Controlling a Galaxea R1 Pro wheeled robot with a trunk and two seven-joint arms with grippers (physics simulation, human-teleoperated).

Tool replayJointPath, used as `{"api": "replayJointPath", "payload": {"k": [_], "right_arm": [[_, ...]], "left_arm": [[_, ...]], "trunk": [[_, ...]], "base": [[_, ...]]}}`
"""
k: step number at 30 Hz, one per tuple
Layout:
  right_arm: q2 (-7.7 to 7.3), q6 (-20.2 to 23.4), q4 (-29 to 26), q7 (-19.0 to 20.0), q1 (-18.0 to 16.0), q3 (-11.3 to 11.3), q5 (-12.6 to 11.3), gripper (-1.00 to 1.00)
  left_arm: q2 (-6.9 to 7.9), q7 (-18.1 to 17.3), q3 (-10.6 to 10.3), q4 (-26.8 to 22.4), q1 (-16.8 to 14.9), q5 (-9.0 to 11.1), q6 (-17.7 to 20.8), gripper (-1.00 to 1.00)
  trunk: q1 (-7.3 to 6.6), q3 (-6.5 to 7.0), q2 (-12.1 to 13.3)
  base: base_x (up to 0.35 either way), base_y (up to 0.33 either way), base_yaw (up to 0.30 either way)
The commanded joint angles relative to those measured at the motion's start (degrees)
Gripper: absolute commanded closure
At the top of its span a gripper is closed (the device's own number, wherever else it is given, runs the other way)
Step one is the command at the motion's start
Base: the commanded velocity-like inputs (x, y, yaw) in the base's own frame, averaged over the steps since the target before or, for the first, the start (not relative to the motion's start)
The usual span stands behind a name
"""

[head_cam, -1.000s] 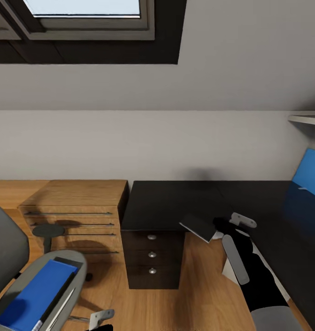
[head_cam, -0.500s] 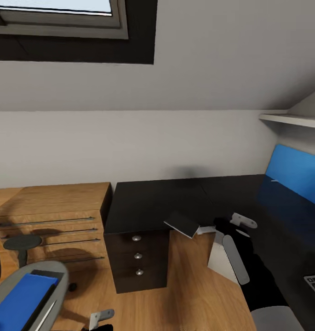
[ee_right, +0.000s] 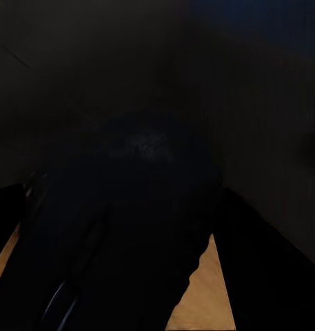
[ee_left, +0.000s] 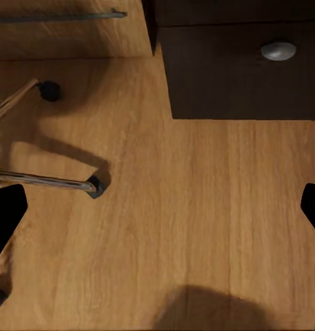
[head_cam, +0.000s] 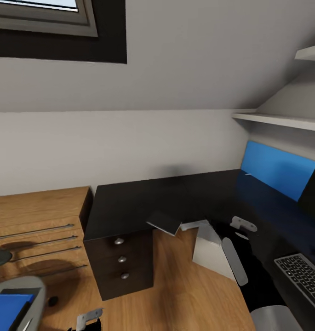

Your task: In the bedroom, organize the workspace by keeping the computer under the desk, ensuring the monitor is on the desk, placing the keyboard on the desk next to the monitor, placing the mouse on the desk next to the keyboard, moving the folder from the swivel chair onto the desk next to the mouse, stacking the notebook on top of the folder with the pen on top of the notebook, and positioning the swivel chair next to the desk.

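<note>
The right gripper [head_cam: 240, 225] hung over the desk [head_cam: 143, 204], clenched on the mouse [ee_right: 123, 227], near the keyboard [head_cam: 302, 276]. The folder [head_cam: 8, 308] lay on the swivel chair [head_cam: 33, 287], well apart from the desk; the left gripper [ee_left: 157, 210] stood released above the floor [ee_left: 198, 207]

Grey sloped wall, dark-framed skylight [head_cam: 42, 20] high up. White shelves [head_cam: 286, 120] and blue wall panel [head_cam: 277, 169] off to one side. Light wooden drawer chest [head_cam: 35, 225] on wood-plank floor [head_cam: 175, 294].
</note>
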Motion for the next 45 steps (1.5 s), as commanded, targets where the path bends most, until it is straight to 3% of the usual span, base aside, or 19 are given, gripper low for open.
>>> {"api": "replayJointPath", "payload": {"k": [1,7,11,15,17,19,20,22,25,27,29,31,34,35,37,38,40,42,45], "right_arm": [[-0.06,-0.7,1.1,-0.5,-0.1,0.2,-0.5,1.0],[-0.06,-6.8,3.6,-0.5,-0.1,0.6,-0.1,1.0],[-0.06,-7.2,3.7,-0.6,-0.1,0.7,0.0,1.0],[0.01,-7.3,3.7,-0.6,-0.1,0.8,-0.1,1.0],[0.06,-7.4,3.8,-0.6,-0.1,0.8,-0.1,1.0],[0.1,-7.4,3.9,-0.6,-0.1,0.9,-0.1,1.0],[0.1,-7.4,3.9,-0.6,-0.1,0.9,-0.1,1.0],[0.11,-7.4,3.9,-0.5,-0.1,0.9,-0.2,1.0],[0.12,-7.4,3.9,-0.5,-0.1,0.9,-0.2,1.0],[0.05,-7.4,3.9,-0.6,-0.1,0.9,-0.2,1.0],[0.04,-7.3,3.8,-0.6,-0.1,0.9,-0.1,1.0],[0.03,-7.3,3.8,-0.6,-0.1,0.9,-0.2,1.0],[0.03,-7.4,3.9,-0.6,-0.1,0.9,-0.2,1.0],[0.03,-7.4,3.9,-0.6,-0.1,0.9,-0.2,1.0],[0.03,-7.4,3.8,-0.5,-0.1,1.0,-0.1,1.0],[0.03,-7.4,3.8,-0.5,-0.1,1.0,-0.1,1.0],[0.03,-7.4,3.9,-0.4,-0.1,1.0,-0.1,1.0],[0.03,-7.4,3.8,-0.4,-0.1,1.0,-0.2,1.0],[-0.01,-7.4,3.6,-0.2,-0.1,0.8,-0.2,1.0]], "left_arm": [[0.08,0.3,-0.5,0.8,0.0,0.4,-2.8,-1.0],[-0.35,0.1,-0.7,2.3,0.0,0.3,-7.3,-1.0],[-4.82,0.2,-2.3,6.7,0.0,0.2,-7.8,-1.0],[-6.3,0.4,-3.9,6.9,0.0,0.1,-6.5,-1.0],[-7.11,0.6,-4.3,2.8,0.0,0.2,-1.3,-1.0],[-7.38,0.7,-4.0,-5.2,0.0,0.3,7.5,-1.0],[-7.39,0.8,-4.0,-7.6,0.0,0.3,10.0,-1.0],[-7.26,2.6,-4.0,-19.3,0.0,0.4,20.3,-1.0],[-7.91,6.6,-4.6,-27.1,0.0,0.4,26.3,-1.0],[-9.28,9.4,-6.2,-36.3,0.0,0.6,31.6,-1.0],[-9.13,9.9,-6.4,-42.2,0.0,2.1,36.8,-1.0],[-6.07,10.1,-6.5,-50.7,1.8,8.9,44.1,-1.0],[-2.13,10.2,-6.7,-57.2,4.3,15.3,46.5,-1.0],[-1.39,10.2,-6.7,-58.3,4.7,16.1,46.8,-1.0],[3.06,10.1,-6.8,-63.8,7.9,18.6,47.5,-1.0],[3.88,10.1,-6.8,-65.0,8.5,18.8,47.5,-1.0],[7.91,10.0,-6.9,-70.9,11.4,20.2,47.7,-1.0],[9.97,9.9,-6.9,-73.2,12.7,23.4,47.8,-1.0],[12.25,9.9,-6.9,-72.5,13.5,27.8,47.7,-1.0]], "trunk": [[0.0,-0.06,0.0],[0.0,-0.06,0.0],[0.0,-0.09,0.0],[0.0,-0.16,0.0],[0.0,-0.21,0.0],[0.0,-0.25,0.0],[0.0,-0.28,0.0],[0.0,-0.33,0.0],[0.0,-0.4,0.0],[0.0,-0.45,0.0],[0.0,-0.49,0.0],[0.0,-0.54,0.0],[0.0,-0.6,0.0],[0.0,-0.62,0.0],[0.0,-0.63,0.0],[0.0,-0.63,0.0],[0.0,-0.63,0.0],[0.0,-0.63,0.0],[0.0,-0.63,0.0]], "base": [[0.0,0.0,-0.272],[0.0,0.0,-0.272],[0.0,0.0,-0.263],[0.0,0.0,-0.239],[0.0,0.0,-0.224],[0.0,0.0,-0.219],[0.0,0.0,-0.217],[0.0,0.0,-0.21],[0.0,0.0,-0.191],[0.0,0.0,-0.16],[0.0,0.0,-0.127],[0.0,0.0,-0.084],[0.0,0.0,-0.044],[0.0,0.0,-0.021],[0.0,0.0,-0.008],[0.0,0.0,-0.004],[0.0,0.0,-0.002],[0.0,0.0,0.0],[0.0,0.0,0.0]]}}
